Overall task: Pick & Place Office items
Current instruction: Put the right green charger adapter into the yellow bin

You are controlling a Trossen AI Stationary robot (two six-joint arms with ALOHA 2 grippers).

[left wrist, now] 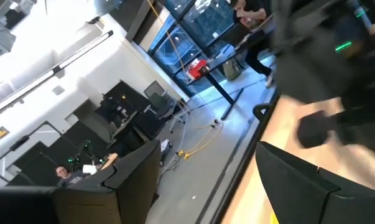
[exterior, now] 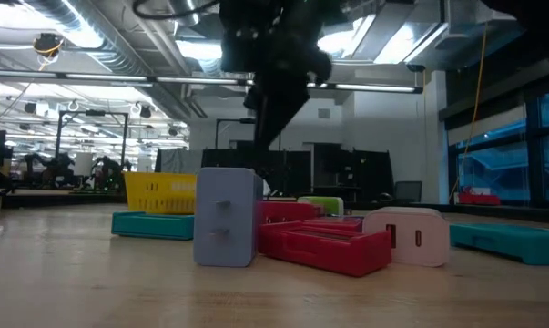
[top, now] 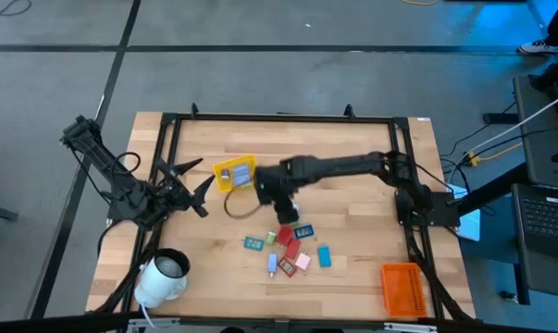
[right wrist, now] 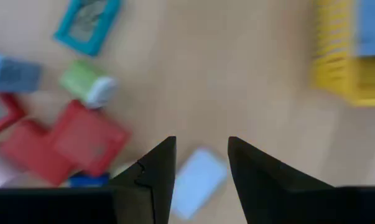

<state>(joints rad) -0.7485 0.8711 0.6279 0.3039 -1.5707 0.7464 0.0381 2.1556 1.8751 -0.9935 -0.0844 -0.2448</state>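
Note:
The office items (top: 288,250) lie in a loose cluster on the wooden table near its front middle: red (right wrist: 81,140), teal (right wrist: 87,22), green and light blue pieces. My right gripper (top: 285,220) hangs above the cluster's far edge, pointing steeply down, open. A light blue piece (right wrist: 199,180) shows on the table through the gap between its fingers (right wrist: 156,174). The low view shows nothing between the fingertips (exterior: 267,137). My left gripper (top: 191,182) waits open at the table's left, held level above it.
A yellow ribbed tray (top: 234,173) with a blue piece in it stands just beyond and left of the right gripper. An orange tray (top: 401,287) sits at the front right. A white open container stands at the front left. A black frame (top: 279,117) borders the table.

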